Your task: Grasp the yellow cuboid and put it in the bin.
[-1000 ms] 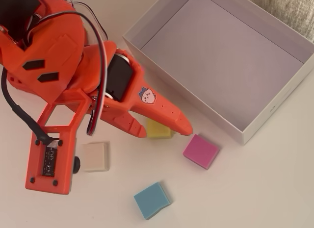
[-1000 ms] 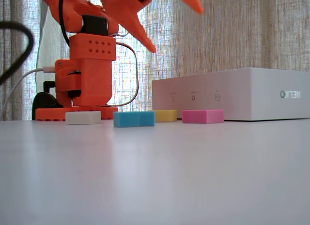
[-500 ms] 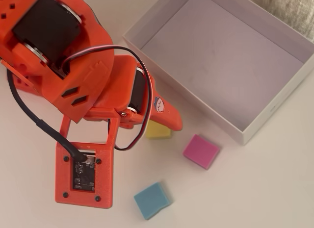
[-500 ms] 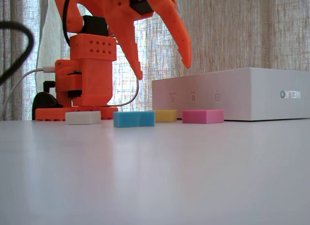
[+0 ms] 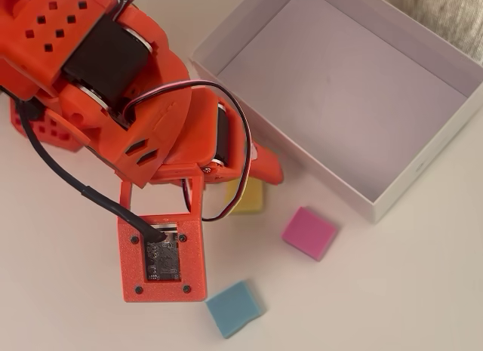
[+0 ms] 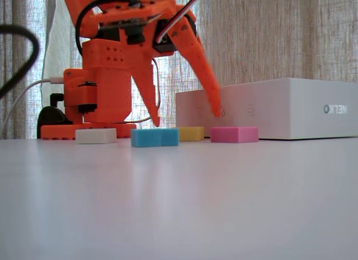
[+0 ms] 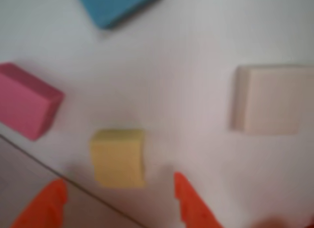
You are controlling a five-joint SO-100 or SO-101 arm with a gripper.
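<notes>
My orange two-finger gripper hangs w/ fingers apart above the small flat yellow foam block, which lies flat, near-square, just beside the shallow white cardboard bin. Bin wall reads upside-down "NELKO".

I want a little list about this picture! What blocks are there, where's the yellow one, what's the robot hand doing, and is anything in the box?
blocks: yellow block, pink block, blue block, cream block
yellow block place: on the table beside the bin wall, partly hidden under the arm in the overhead view
end effector: open, empty, fingertips above the table on either side of the yellow block
bin contents: nothing
yellow block grasped: not yet
</notes>
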